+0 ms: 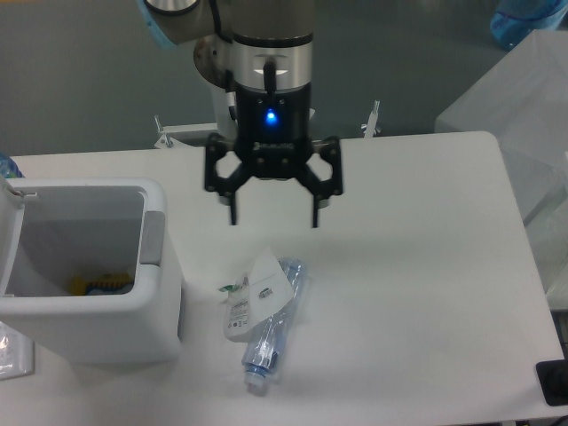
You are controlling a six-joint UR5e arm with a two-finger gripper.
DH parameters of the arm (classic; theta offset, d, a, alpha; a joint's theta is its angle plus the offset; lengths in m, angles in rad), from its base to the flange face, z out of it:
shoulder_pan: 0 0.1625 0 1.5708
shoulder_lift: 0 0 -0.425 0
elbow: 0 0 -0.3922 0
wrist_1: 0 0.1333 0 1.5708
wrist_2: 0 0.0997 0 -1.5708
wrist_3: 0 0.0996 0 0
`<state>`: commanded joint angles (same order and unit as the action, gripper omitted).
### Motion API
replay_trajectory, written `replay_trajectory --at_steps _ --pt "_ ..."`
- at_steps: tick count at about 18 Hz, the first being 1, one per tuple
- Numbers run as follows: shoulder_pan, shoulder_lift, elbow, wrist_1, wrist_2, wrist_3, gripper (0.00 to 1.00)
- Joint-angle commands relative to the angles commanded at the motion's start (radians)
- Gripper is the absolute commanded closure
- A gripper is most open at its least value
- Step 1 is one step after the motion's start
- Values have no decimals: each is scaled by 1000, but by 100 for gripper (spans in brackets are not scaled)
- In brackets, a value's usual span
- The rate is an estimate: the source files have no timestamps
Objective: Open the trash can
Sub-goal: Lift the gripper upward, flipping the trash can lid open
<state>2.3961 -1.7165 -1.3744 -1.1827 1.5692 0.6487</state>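
camera: single fixed view | high, angled down | facing arm base across table

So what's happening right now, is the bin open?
Gripper open, empty, hovering above the table. Trash can open, inside showing, grey tab untouched. Crushed bottle lies beside it, blocking nothing.

White tabletop fills the view; grey floor lies behind it, clear plastic sheeting at its right.

Trash can left of bottle (gripper behind).
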Motion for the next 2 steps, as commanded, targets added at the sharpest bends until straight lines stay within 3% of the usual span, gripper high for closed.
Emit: replay_trajectory --at_steps 2 --pt "3 -2 -3 0 5 2 0"
